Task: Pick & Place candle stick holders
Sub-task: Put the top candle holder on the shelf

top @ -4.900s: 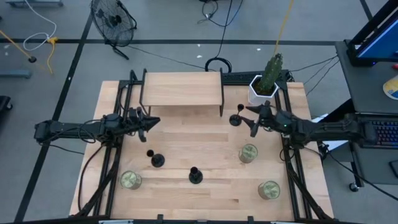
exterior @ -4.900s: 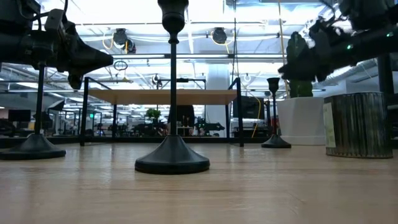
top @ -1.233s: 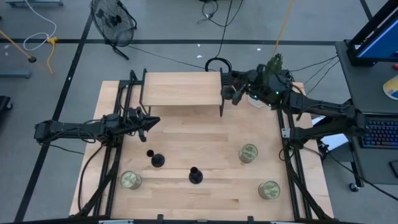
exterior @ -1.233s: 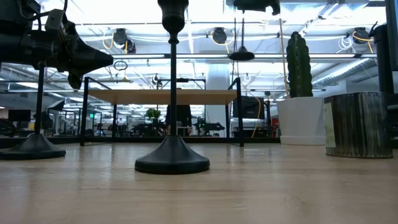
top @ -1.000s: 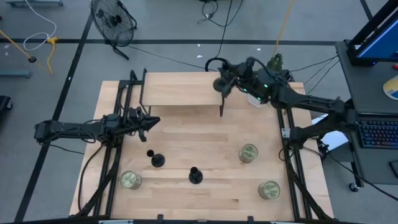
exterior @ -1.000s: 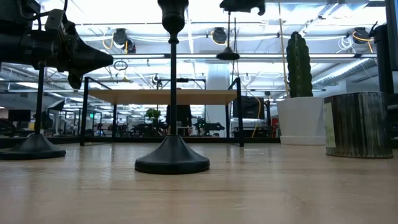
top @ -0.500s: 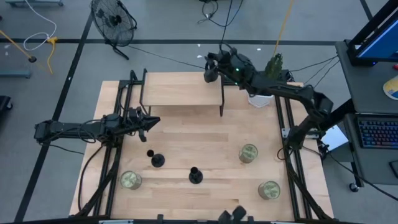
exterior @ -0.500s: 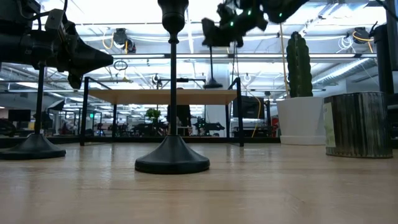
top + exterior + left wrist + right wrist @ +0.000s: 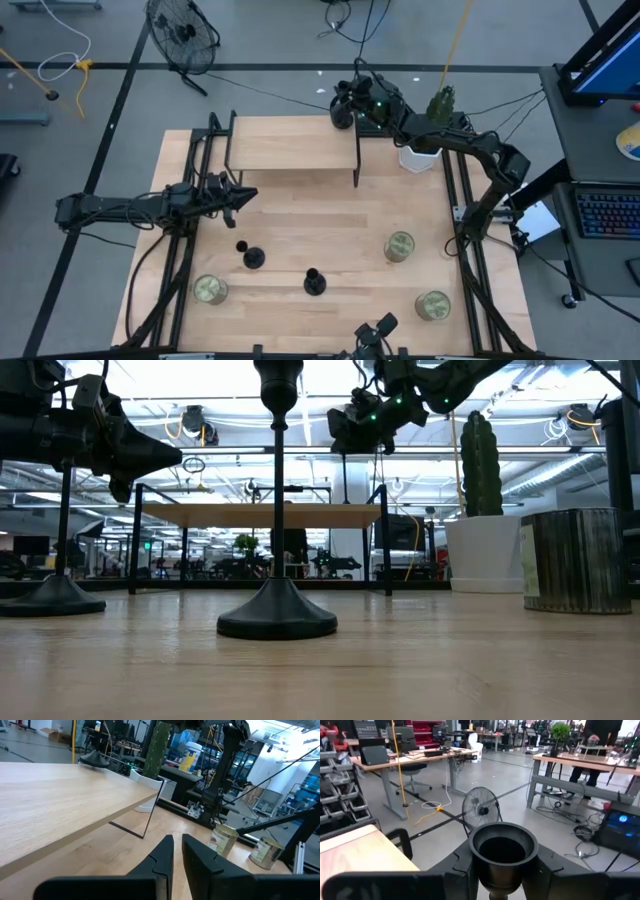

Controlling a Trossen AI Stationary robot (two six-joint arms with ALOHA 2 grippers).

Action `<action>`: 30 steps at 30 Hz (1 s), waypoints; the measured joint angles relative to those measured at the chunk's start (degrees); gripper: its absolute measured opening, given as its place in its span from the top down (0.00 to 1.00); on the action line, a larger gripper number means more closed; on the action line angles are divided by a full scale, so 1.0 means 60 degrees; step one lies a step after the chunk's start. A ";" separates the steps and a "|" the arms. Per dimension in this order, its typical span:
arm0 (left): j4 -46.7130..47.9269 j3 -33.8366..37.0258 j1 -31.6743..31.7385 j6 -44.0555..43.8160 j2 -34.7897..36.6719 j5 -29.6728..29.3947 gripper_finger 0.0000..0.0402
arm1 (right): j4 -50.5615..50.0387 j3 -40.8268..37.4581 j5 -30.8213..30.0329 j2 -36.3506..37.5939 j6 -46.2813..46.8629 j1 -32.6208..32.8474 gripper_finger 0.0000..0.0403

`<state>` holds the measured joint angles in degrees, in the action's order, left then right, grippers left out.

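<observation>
White pot [image 9: 414,156] holds cactus [image 9: 441,104]; tins' [image 9: 400,245] contents unclear

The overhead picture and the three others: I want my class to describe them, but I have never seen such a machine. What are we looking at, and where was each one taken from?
This is a robot with two dark arms working at a wooden table. One picture looks straight down, one looks level across the tabletop, and two come from cameras on the arms' wrists. On the table stand a raised wooden shelf, two black candle holders, three tins and a cactus in a white pot. The right claw grips a third candle holder by its cup, at the shelf's back corner; whether its base touches the shelf I cannot tell. The left claw waits, shut and empty, over the table's left side.
</observation>
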<state>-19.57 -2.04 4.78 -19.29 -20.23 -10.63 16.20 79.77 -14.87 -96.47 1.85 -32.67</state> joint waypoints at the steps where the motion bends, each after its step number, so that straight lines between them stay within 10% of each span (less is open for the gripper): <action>1: 0.0000 0.0000 0.0000 0.0000 0.0000 0.0000 0.90 | -0.0037 0.0000 0.0015 0.0002 0.0122 0.0000 0.75; 30: 0.0002 0.0000 0.0000 0.0000 -0.0001 0.0002 0.90 | -0.0696 0.0000 -0.0005 0.0015 0.0324 0.0087 0.60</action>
<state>-19.56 -2.04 4.78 -19.29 -20.24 -10.62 12.02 79.77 -14.90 -96.38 3.79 -32.14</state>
